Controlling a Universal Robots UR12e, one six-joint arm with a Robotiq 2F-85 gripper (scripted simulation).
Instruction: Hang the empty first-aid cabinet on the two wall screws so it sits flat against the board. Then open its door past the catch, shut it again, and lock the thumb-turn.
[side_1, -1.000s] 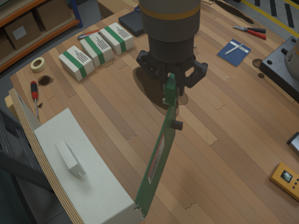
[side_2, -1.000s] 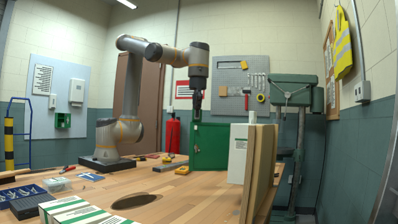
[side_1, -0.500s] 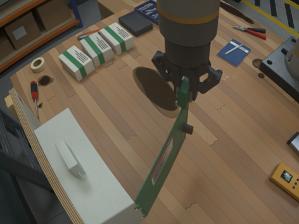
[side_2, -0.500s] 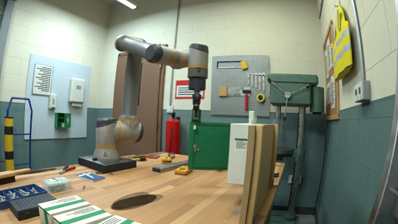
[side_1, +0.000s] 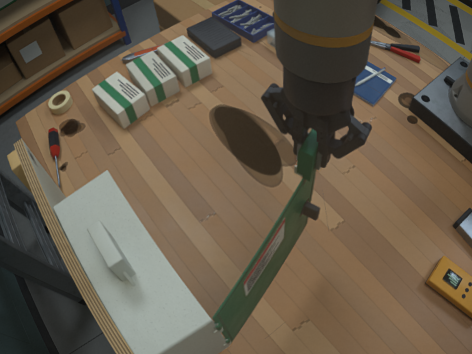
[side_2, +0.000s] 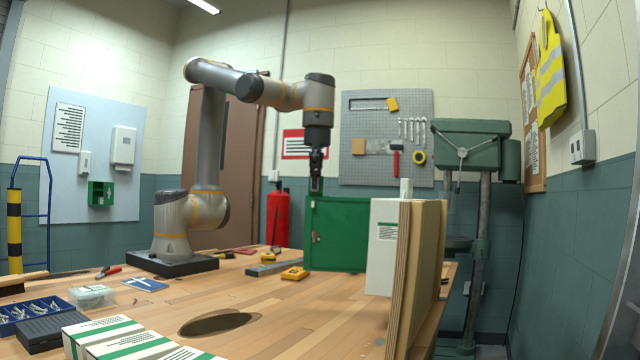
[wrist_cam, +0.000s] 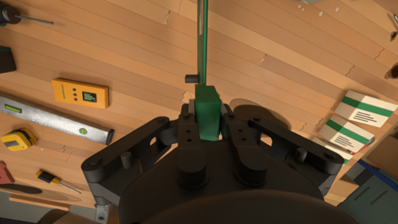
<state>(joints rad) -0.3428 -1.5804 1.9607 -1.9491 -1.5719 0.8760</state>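
The two wall screws are hidden behind the white cabinet, which hangs against the plywood board at the bench's edge. Its green door stands swung wide open, out over the bench. The green tab on the door's top free corner is held in my closed gripper, which reaches down from above. The dark thumb-turn sticks out from the door's face just below the tab. A red and white label runs along the door. A white handle block sits on the cabinet's top.
The plywood board's edge stands close behind the cabinet. A dark oval patch lies on the benchtop beside the door. Three green-striped boxes, a screwdriver, tape roll, yellow meter and spirit level lie about.
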